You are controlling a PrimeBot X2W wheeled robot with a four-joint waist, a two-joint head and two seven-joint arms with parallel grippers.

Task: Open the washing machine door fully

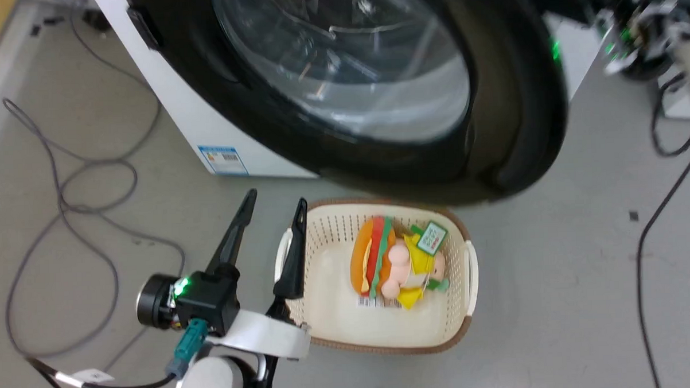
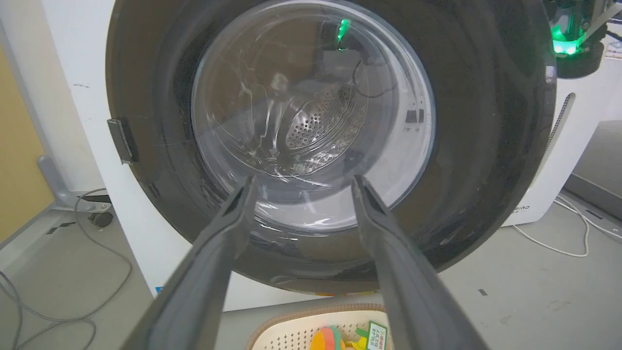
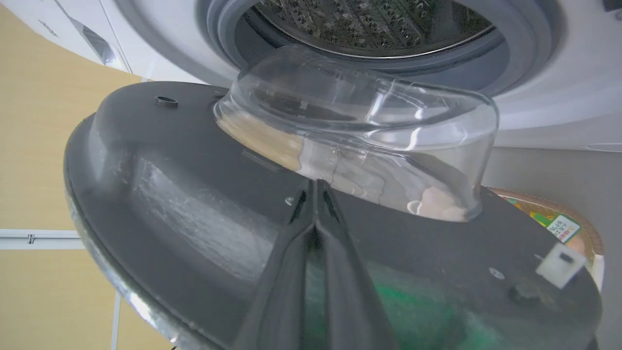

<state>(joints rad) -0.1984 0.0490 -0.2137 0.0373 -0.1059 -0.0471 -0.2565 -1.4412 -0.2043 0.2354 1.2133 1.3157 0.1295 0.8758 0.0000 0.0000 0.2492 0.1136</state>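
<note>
Head view: washing machine door [image 1: 508, 96] stands part-open above laundry basket [image 1: 471, 270]; left gripper [image 1: 276, 197] spread, beside basket.
Left wrist view: fingers apart, facing door glass.
Right wrist view: right gripper [image 3: 315, 184] pinched together, tips at door's inner face.

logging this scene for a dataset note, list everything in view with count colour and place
washing machine door: one, black ring and clear glass, partly open
washing machine: one, white, behind the door
drum: one, steel, inside the machine
basket: one, cream, brown rim, on the floor
plush toys: two, multicoloured, in the basket
cables: several, grey and black, on the floor
left gripper: one, dark, open, near the basket
right gripper: one, dark, shut, at the door's inner face
</note>
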